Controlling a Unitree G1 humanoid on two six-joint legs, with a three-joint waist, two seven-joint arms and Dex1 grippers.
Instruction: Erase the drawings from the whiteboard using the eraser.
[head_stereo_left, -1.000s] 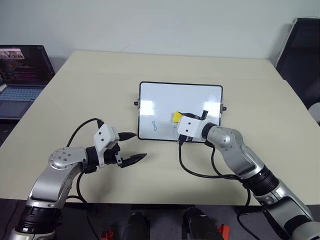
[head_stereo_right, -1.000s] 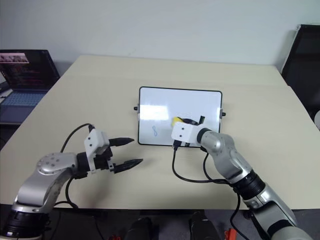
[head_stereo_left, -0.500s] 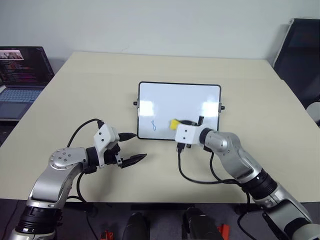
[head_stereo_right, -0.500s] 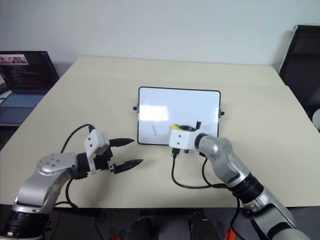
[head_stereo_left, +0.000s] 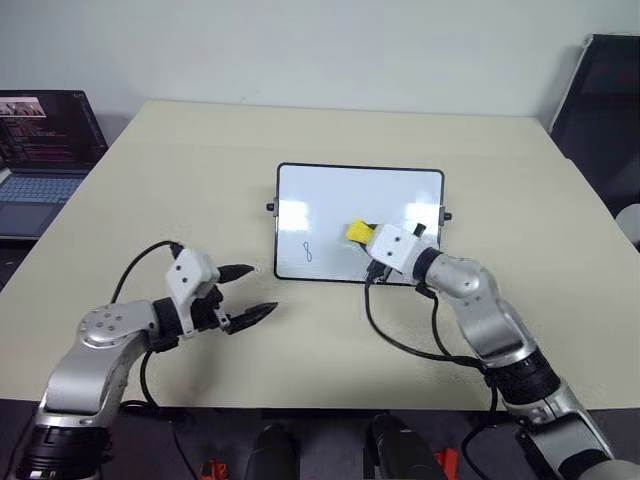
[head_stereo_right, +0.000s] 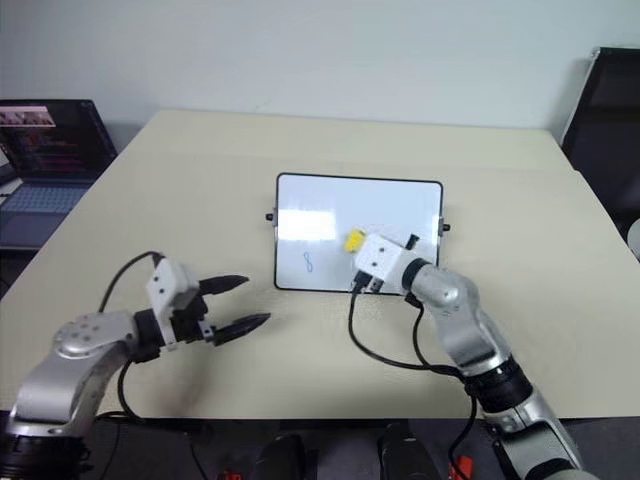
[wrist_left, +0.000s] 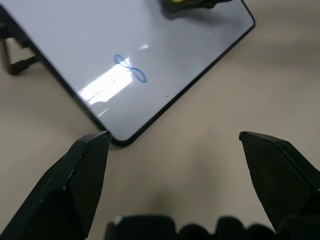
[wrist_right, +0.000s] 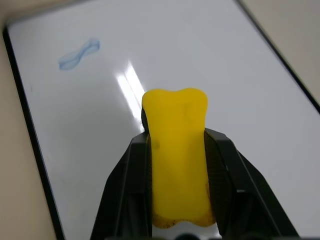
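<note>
Presently, right gripper (wrist_right: 177, 165) jaws clench the eraser (wrist_right: 176, 150) over the whiteboard (head_stereo_left: 330, 190); left gripper (head_stereo_left: 248, 292) jaws released. Next: wipe leftward across the "8" drawing (head_stereo_left: 308, 251).

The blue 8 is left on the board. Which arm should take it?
Right, probably. The right gripper is shut on the eraser and sits over the whiteboard, beside the blue 8. The left gripper is open, holds nothing, and hangs over the table short of the board's near corner.
</note>
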